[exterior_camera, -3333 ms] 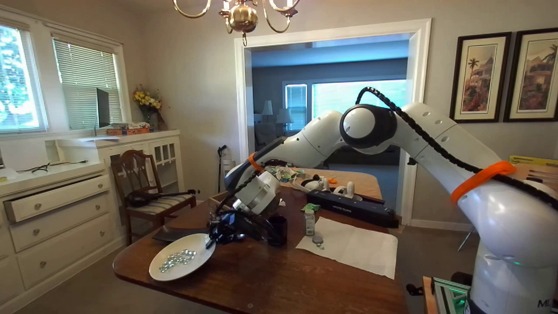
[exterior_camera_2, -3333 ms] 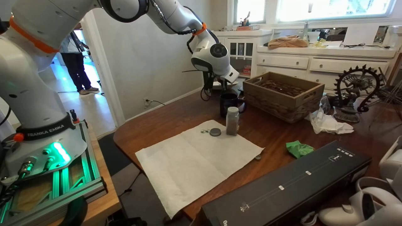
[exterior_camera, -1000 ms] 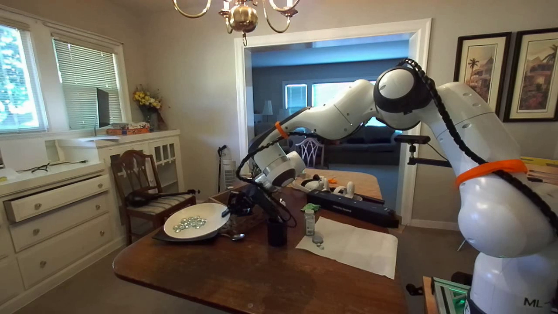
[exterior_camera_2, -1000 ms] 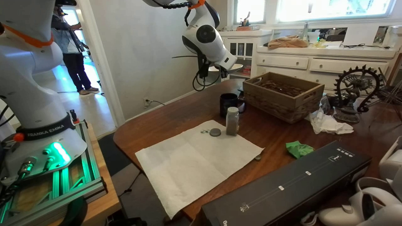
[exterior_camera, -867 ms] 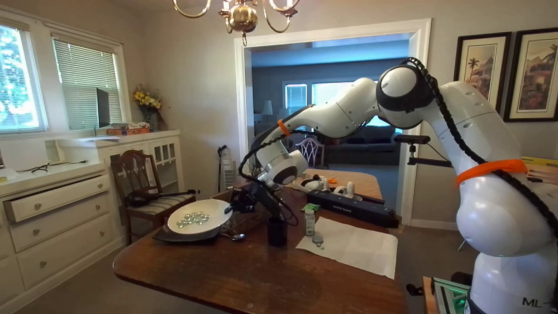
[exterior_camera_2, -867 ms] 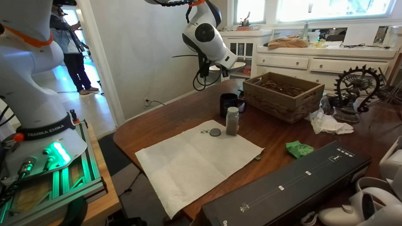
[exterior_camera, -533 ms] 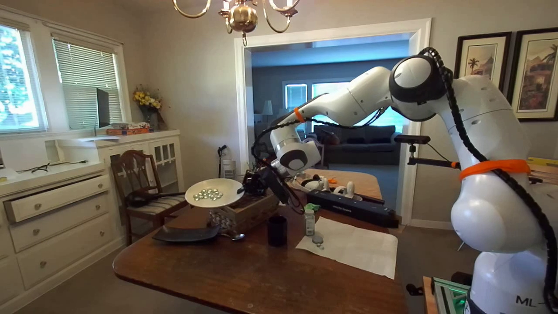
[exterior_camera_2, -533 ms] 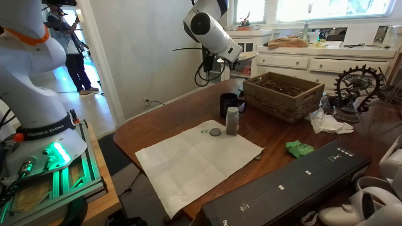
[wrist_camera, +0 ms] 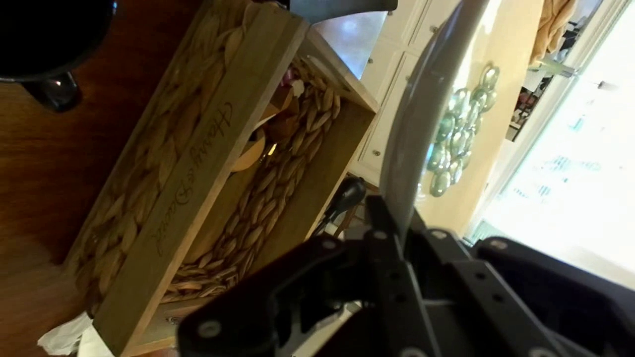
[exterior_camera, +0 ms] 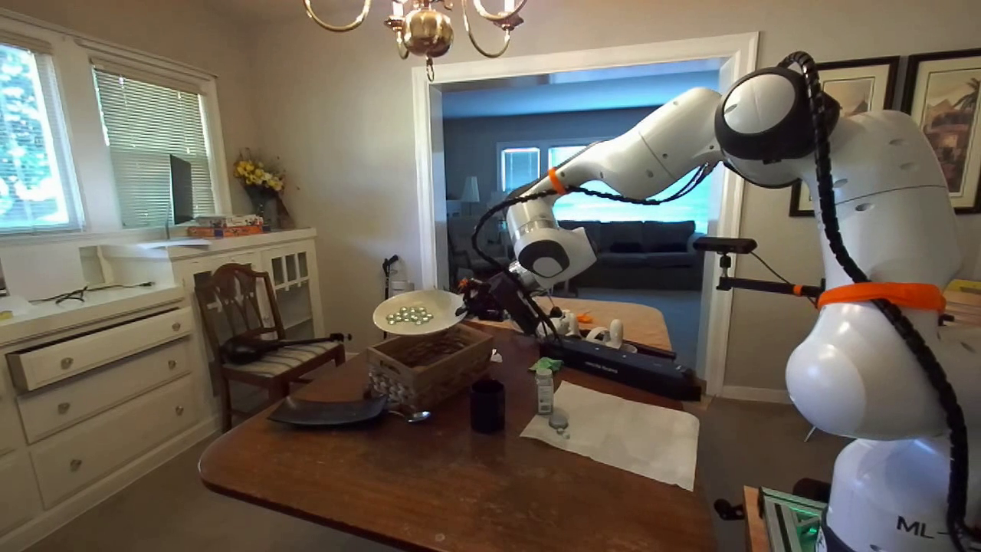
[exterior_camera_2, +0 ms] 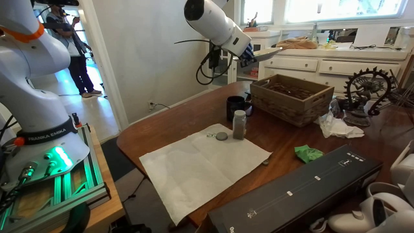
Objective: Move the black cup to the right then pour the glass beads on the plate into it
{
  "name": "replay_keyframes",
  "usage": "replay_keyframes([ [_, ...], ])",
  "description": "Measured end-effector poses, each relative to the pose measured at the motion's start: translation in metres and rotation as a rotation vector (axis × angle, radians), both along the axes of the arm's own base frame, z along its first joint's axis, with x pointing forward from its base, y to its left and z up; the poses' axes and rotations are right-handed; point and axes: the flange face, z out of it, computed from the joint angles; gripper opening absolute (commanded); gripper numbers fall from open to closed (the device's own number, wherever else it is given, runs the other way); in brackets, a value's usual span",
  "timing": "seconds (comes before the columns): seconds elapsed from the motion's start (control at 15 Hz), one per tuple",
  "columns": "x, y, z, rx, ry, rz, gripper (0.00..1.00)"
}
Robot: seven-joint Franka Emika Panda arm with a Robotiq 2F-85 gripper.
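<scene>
The fingers (wrist_camera: pixel 379 220) grip the rim of the white plate (exterior_camera: pixel 444 304), holding it clear of the tabletop (exterior_camera: pixel 460 483) with the glass beads (wrist_camera: pixel 457 133) clustered on it. Lower down, the black cup (exterior_camera: pixel 487 408) stands upright on the tabletop (near the woven basket (exterior_camera: pixel 452 373)), apart from the plate.

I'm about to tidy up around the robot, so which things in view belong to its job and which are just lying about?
Part of the job:
plate, held in the air
gripper, closed on the plate's edge
glass beads, on the plate
black cup, upright

Just lying about:
basket
jar
white sheet
green scrap
long black box
spoon
dark tray
</scene>
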Motion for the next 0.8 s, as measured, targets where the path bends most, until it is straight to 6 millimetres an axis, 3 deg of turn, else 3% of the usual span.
replay_keyframes([
  [0.07, -0.001, 0.001, -0.001, 0.001, 0.003, 0.002, 0.02],
  [0.47, -0.006, 0.004, -0.019, 0.013, 0.037, 0.009, 0.02],
  [0.8, -0.028, -0.002, -0.037, 0.019, 0.086, -0.009, 0.02],
])
